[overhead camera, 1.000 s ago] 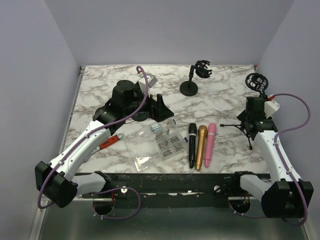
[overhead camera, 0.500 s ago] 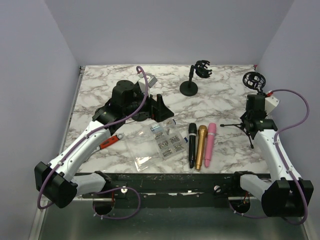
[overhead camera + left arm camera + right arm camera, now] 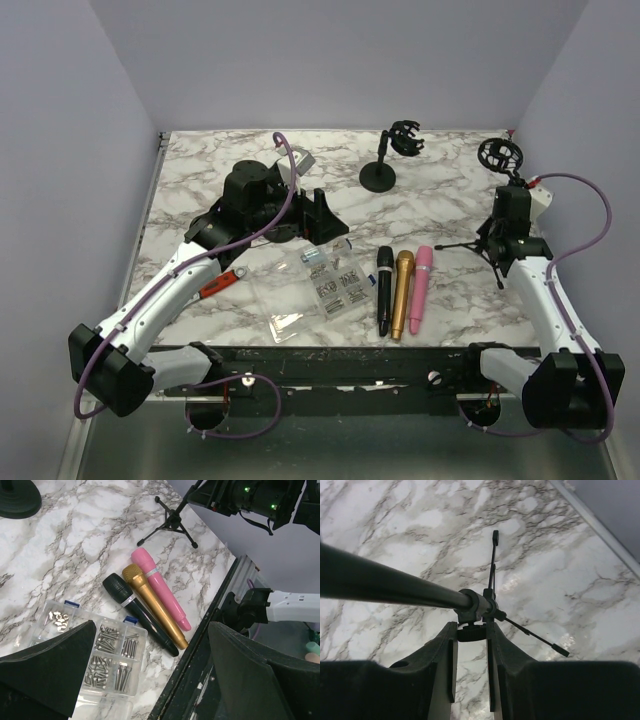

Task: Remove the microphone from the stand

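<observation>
Changed: over the last second the shock mount (image 3: 498, 152) topping the tripod stand (image 3: 455, 247) has slid toward 11 o'clock in the overhead view, and the right arm has gone with it.
Right gripper (image 3: 471, 630): closed tight on the tripod stand's hub, where the pole meets the legs. The fingers (image 3: 442, 650) pinch it from both sides.
Left gripper (image 3: 150, 627): spread wide with nothing in it, hanging above the screw box (image 3: 107, 660). It has not moved.
Microphones: the black microphone (image 3: 384, 288), gold microphone (image 3: 402, 292) and pink microphone (image 3: 420, 285) lie side by side on the table (image 3: 200, 170) at about 5 o'clock from its centre. The pink one's head is almost touching a foot of the tripod stand.
Tripod stand: at 3 o'clock on the table.
Desk stand (image 3: 378, 177): at 12 o'clock. Its clip is bare.
Shock mount: it looks empty, though it is small in the overhead view and I cannot be sure.
Meaning for the task: the shift moves the stand itself and does not free a microphone. With all three already lying flat, the removal appears to be finished.
</observation>
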`<action>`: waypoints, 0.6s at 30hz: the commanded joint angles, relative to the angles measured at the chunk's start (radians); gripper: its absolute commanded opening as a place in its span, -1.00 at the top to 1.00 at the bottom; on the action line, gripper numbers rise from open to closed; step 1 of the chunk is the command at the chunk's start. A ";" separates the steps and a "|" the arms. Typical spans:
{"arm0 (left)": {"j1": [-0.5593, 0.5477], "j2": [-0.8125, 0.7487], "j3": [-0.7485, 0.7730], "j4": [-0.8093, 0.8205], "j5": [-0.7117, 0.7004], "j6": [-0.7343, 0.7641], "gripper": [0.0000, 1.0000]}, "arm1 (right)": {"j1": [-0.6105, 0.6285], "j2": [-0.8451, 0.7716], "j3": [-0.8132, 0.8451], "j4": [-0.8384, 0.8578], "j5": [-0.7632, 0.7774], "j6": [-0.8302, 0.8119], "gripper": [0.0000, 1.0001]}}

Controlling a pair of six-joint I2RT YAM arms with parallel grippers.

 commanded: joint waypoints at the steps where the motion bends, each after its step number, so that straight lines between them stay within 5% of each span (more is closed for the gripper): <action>1: -0.006 -0.025 0.016 0.021 0.020 -0.004 -0.97 | 0.002 -0.011 -0.046 0.189 -0.185 -0.032 0.99; 9: -0.006 -0.025 0.017 0.013 0.011 0.003 -0.97 | 0.002 0.117 0.037 0.342 -0.247 -0.045 0.99; 18: -0.007 -0.022 0.018 0.010 0.004 0.007 -0.97 | 0.003 0.224 0.072 0.378 -0.346 -0.100 0.68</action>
